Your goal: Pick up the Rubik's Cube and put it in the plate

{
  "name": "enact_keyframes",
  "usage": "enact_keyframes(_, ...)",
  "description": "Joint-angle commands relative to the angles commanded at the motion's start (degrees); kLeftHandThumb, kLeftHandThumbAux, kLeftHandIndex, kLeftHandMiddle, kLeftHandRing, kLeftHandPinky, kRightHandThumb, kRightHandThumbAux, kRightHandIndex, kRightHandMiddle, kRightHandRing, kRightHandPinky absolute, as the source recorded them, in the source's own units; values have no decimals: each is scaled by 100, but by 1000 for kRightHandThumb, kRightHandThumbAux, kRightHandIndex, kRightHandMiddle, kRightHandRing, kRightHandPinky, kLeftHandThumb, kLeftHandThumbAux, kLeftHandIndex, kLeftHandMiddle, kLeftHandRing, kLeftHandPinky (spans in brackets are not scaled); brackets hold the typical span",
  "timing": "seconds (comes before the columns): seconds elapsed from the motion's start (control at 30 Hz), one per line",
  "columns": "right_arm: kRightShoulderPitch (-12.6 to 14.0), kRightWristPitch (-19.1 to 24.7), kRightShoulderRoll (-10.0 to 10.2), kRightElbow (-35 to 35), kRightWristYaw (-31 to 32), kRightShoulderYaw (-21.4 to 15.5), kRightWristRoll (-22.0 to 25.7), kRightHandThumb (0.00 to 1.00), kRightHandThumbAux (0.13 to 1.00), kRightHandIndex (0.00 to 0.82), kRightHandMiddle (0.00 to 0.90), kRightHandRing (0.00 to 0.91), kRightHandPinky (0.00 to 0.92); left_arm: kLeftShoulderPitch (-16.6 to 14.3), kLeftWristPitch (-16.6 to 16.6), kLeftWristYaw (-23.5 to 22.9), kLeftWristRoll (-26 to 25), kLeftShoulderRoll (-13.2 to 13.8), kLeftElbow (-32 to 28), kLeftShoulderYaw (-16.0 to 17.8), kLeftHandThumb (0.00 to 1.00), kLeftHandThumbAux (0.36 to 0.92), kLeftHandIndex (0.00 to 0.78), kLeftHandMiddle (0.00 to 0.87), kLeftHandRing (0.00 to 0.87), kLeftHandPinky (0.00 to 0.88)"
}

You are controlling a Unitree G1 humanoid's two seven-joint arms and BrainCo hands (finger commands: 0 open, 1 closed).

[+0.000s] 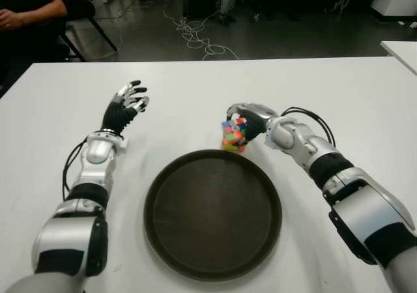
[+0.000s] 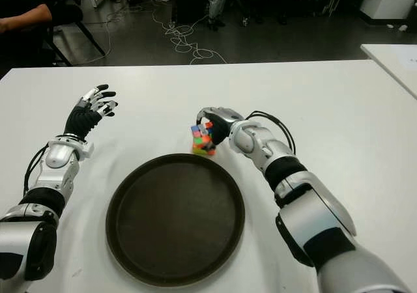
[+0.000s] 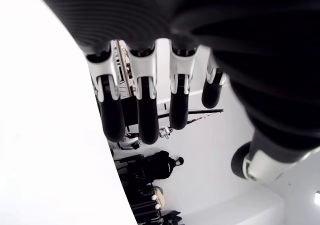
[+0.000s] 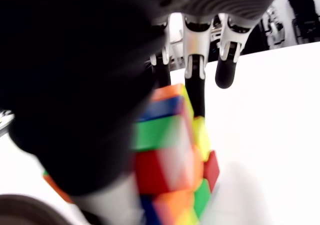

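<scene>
The Rubik's Cube [image 1: 231,137] is at the far rim of the round dark brown plate [image 1: 195,241], just right of the table's middle. My right hand [image 1: 250,122] is curled over the cube from the right, with fingers and thumb closed on its sides. Up close, the cube [image 4: 170,150] shows between thumb and fingers [image 4: 194,77], tilted. I cannot tell whether it still touches the table. My left hand [image 1: 128,103] is held over the white table [image 1: 195,91] left of the plate, its fingers [image 3: 145,115] spread and holding nothing.
A person's arm [image 1: 26,13] and a chair are beyond the table's far left corner. Cables [image 1: 195,36] lie on the floor behind the table. A second white table [image 1: 401,49] stands at the far right.
</scene>
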Motion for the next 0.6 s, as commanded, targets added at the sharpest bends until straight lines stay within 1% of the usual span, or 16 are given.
enact_keyframes(0.07,8,69,12,-23,13,-8,0,647,751,437,701,699,681,2,-1,-2,-3,0,-6,-1,161,613,153,222,258,314)
enact_keyframes(0.17,22,163,20,-74,44,-12,-2,675,741,431,699,699,685,5,-1,-16,-11,2,-19,0,164,616,153,224,261,317)
enact_keyframes(0.5,73,368,8,-260,34,-20,-13,686,737,428,690,696,677,15,21,-12,-36,-15,-36,17,171,622,149,220,259,318)
enact_keyframes(0.6,65,381,8,-223,14,-10,-22,686,736,428,692,696,677,12,39,-4,-44,-18,-33,24,173,620,144,215,257,316)
